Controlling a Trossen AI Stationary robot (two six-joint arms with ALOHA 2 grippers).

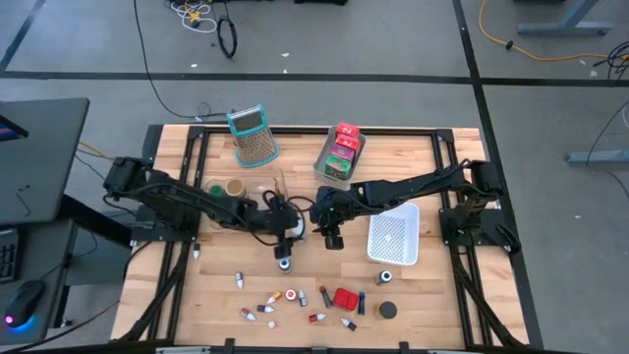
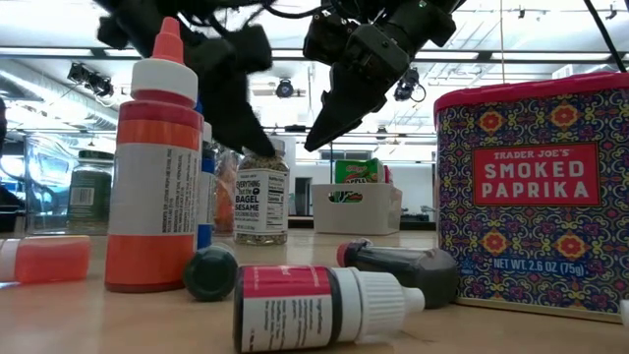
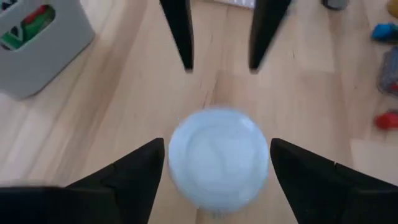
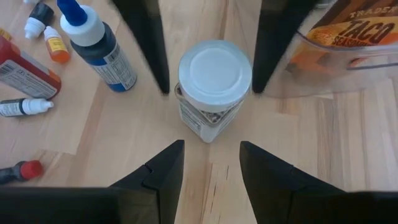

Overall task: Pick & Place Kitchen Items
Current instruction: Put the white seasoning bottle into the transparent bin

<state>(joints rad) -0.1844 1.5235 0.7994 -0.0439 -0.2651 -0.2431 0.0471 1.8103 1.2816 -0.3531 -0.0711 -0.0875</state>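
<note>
Jar (image 1: 285, 258) stands mid-table; left gripper (image 3: 217, 163) straddles it, fingers apart, probably not touching; right gripper (image 4: 211, 163) hovers near, fingers apart; whichever takes it should centre on the lid, then close squarely.

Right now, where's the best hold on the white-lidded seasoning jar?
Probably the white lid or the neck just under it, coming straight down: the seasoning jar stands upright on the table, and the left hand already straddles it, open.
</note>
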